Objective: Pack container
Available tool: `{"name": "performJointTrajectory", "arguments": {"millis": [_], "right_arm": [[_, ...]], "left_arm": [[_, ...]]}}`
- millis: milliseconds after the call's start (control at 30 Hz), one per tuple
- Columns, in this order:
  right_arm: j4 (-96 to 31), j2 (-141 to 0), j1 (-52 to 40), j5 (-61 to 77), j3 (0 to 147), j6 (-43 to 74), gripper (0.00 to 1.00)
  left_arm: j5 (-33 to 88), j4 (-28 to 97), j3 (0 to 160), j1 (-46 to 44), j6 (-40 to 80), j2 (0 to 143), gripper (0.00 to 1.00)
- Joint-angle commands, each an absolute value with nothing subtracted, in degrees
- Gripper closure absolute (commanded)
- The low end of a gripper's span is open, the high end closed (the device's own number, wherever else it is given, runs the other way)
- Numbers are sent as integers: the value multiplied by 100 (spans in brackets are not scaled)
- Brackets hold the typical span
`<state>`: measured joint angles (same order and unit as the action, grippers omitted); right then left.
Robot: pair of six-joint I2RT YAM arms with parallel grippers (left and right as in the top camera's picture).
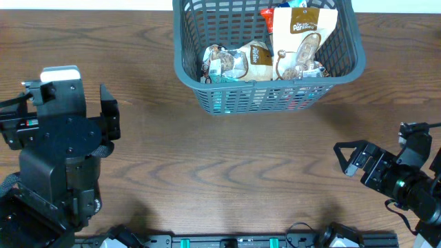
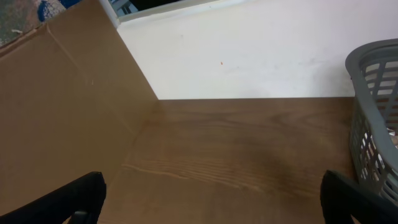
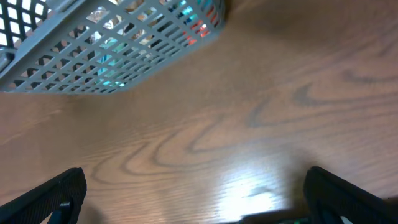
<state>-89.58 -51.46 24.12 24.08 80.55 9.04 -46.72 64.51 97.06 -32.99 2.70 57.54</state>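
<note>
While nothing is gripped, left end effector [image 2: 214, 199]: fingers wide, empty, overhead view's left.
Large dark grey slotted plastic basket [image 1: 262, 84]: upper centre, brown-and-white snack packets [image 1: 303, 41] inside; likely light, stiff; best taken by its thick rim.
Right end effector [image 1: 349, 158]: wide, empty, lower right.

Arms matte blk: left arm [image 1: 58, 148] w/ white block [image 1: 60, 72] on top, right hand [image 1: 344, 160] blk w/ grey bits.

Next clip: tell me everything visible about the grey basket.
The container is a dark grey plastic basket, rectangular, with slotted lattice walls and a thick rim. It stands upright on the wooden table at its far side, right of centre. Snack packets lie inside; nothing else touches it.
</note>
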Motion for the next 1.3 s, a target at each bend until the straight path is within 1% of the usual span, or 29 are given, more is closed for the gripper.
{"name": "performJointTrajectory", "arguments": {"millis": [0,167,267,567,767,867,1033,1267], "right_arm": [[-8984,-5127,2355,2488,8034,1177,1],[-8936,-5127,2355,2460,8034,1175,1],[-8639,-5127,2355,2309,8034,1140,1],[-6473,-5148,2353,2351,8023,-167,1],[-5511,-5076,2152,2425,7822,-399,1],[-4748,-4840,1754,2421,7356,-701,1],[-3076,-4211,1109,2381,6027,-1035,1],[-1214,-3448,969,2427,4073,-917,1]], "left_arm": [[-4713,6469,9699,-3269,217,5760,1],[-4713,6469,9699,-3269,217,5758,1],[-4713,6469,9699,-3269,215,5758,1],[-4713,6469,9699,-3269,215,5760,2],[-4713,6469,9699,-3269,215,5758,1],[-4713,6469,9699,-3269,217,5758,1],[-4713,6469,9699,-3269,215,5760,1],[-4713,6469,9699,-3269,217,5760,1]]}}
